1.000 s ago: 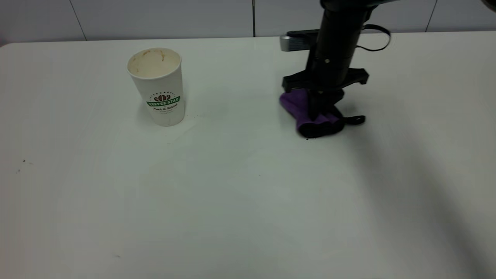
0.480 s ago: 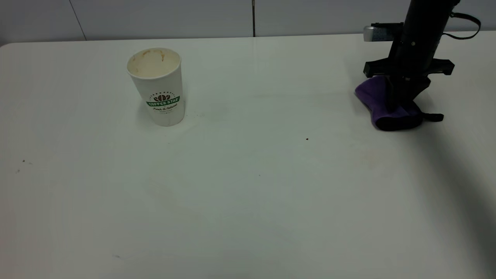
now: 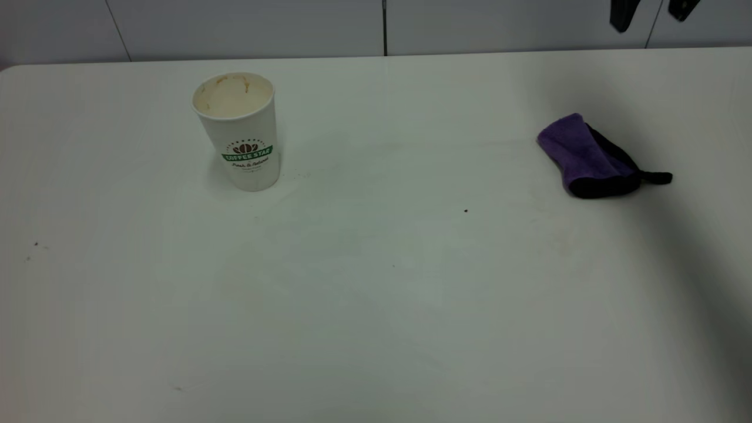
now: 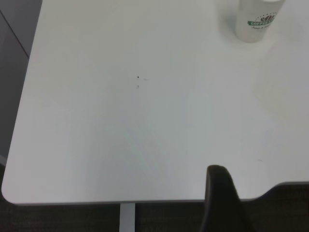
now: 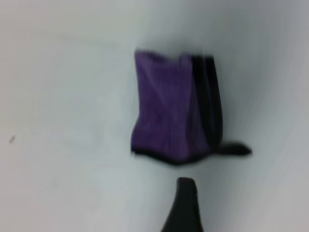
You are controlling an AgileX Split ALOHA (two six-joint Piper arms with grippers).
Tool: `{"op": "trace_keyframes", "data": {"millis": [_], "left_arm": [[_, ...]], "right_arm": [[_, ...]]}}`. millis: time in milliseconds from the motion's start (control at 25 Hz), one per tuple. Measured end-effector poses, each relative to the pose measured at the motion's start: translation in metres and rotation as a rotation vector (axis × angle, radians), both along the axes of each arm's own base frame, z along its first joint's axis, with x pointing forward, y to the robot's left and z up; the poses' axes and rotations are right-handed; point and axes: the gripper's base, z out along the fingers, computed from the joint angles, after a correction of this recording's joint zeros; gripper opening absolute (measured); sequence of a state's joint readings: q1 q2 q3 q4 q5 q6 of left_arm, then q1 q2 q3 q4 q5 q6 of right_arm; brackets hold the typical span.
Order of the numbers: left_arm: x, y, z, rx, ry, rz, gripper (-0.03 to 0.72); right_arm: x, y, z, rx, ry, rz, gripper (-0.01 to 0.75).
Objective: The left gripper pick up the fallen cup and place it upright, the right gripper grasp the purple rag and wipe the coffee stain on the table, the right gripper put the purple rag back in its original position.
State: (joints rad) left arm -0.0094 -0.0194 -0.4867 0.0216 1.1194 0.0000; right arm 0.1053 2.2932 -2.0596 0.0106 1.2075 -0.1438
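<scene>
right gripper (image 3: 652, 13) has lifted off purple rag (image 3: 589, 156), fingers apart, empty | cup (image 3: 239, 130) upright

Cup upright, rag lying loose on the table.
The white cup (image 3: 238, 129) with its green logo band stands at the table's (image 3: 376, 294) far left, its inside coffee-stained. The folded purple rag (image 3: 590, 157) lies flat well to its right, black loop tab trailing.

Fuzzy cloth purple rag (image 3: 587, 155), paper cup (image 3: 238, 129), smooth matt table (image 3: 376, 294).
</scene>
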Motion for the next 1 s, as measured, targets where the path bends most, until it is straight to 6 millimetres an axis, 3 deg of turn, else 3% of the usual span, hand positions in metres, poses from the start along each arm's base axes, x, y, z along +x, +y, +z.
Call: {"op": "trace_keyframes", "data": {"millis": [120, 200, 320, 400, 560, 760, 1000], "left_arm": [[0.0, 0.0, 0.0, 0.0, 0.0, 0.0, 0.462], [0.0, 0.0, 0.0, 0.0, 0.0, 0.0, 0.462], [0.0, 0.0, 0.0, 0.0, 0.0, 0.0, 0.462], [0.0, 0.0, 0.0, 0.0, 0.0, 0.0, 0.462], [0.0, 0.0, 0.0, 0.0, 0.0, 0.0, 0.462], [0.0, 0.0, 0.0, 0.0, 0.0, 0.0, 0.462], [0.0, 0.0, 0.0, 0.0, 0.0, 0.0, 0.462]], "right_arm": [[-0.048, -0.004, 0.054, 0.009, -0.021, -0.001, 0.728], [-0.092, -0.008, 0.099, 0.023, -0.078, -0.001, 0.728], [-0.154, -0.015, 0.134, 0.036, -0.125, -0.017, 0.728], [-0.192, -0.019, 0.145, 0.043, -0.145, -0.03, 0.727], [-0.267, -0.027, 0.145, 0.053, -0.163, -0.053, 0.721], [-0.349, -0.035, 0.115, 0.065, -0.191, -0.077, 0.71], [-0.412, -0.043, 0.081, 0.081, -0.369, -0.08, 0.7]]}}
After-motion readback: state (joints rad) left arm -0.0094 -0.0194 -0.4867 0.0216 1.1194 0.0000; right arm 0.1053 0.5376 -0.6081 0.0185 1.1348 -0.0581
